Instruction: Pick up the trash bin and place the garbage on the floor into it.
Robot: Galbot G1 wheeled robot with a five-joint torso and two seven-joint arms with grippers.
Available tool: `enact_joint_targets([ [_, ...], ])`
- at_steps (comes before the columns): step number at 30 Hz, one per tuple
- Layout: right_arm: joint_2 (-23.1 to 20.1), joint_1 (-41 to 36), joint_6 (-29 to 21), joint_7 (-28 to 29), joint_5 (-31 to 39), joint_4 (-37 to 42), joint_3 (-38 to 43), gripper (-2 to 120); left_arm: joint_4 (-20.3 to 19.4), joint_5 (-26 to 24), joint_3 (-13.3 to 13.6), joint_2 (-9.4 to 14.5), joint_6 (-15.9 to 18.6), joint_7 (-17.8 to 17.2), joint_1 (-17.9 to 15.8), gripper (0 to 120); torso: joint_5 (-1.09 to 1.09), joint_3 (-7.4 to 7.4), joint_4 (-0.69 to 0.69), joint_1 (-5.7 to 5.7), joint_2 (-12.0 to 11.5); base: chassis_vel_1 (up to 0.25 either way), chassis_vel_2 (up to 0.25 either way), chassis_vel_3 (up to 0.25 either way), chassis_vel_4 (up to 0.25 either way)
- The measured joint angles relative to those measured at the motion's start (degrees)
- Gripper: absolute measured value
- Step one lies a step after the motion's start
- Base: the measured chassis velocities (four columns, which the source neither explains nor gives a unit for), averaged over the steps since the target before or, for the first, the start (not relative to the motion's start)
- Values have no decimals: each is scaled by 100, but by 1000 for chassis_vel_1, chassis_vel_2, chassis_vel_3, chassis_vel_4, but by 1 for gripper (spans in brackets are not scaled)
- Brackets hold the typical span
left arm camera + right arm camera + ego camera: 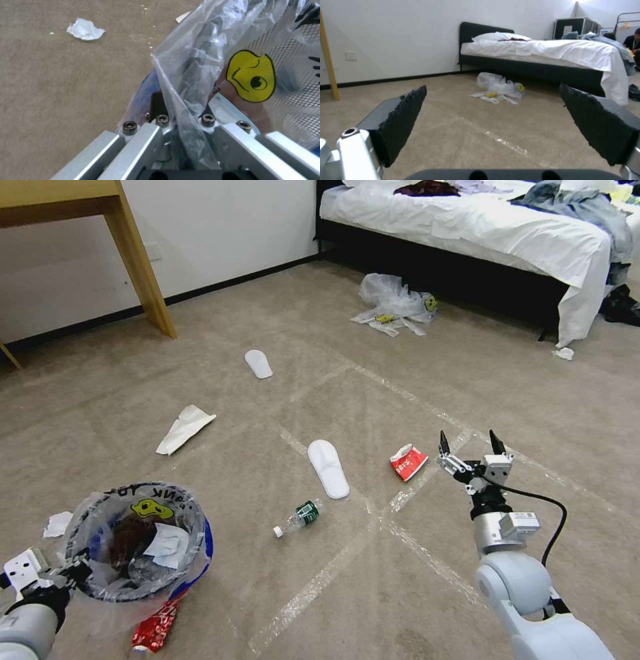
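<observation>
Trash bin (137,543), lower left, rim and bag liner clamped by left gripper (181,125). Bottle (298,517), slipper (328,468), red paper packet on carpet (373,593). Right gripper (470,445) spread wide, empty, beside packet. Risk: liner slipping, bin tipping.

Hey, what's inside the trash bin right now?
Inside the trash bin, held at its rim by the left gripper, lies white crumpled paper on a dark, reddish bottom. Its plastic liner hides anything deeper.

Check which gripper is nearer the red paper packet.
Right. The right gripper hovers open just beside the red paper packet. The left gripper is far across the floor, clamped on the trash bin rim.
</observation>
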Motion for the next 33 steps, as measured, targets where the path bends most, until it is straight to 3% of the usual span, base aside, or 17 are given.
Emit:
enact_joint_targets([
  [11, 6, 59, 73, -5, -21, -78, -41, 100, 0, -2, -5, -4, -5, 2, -18, 1, 0, 2, -1, 1, -2, -158, 141, 141, -148],
  [33, -103, 276, 275, -256, -19, -199, -175, 100, 19, -14, -79, 10, -5, -2, -5, 1, 0, 0, 0, 0, -2, 0, 0, 0, 0],
])
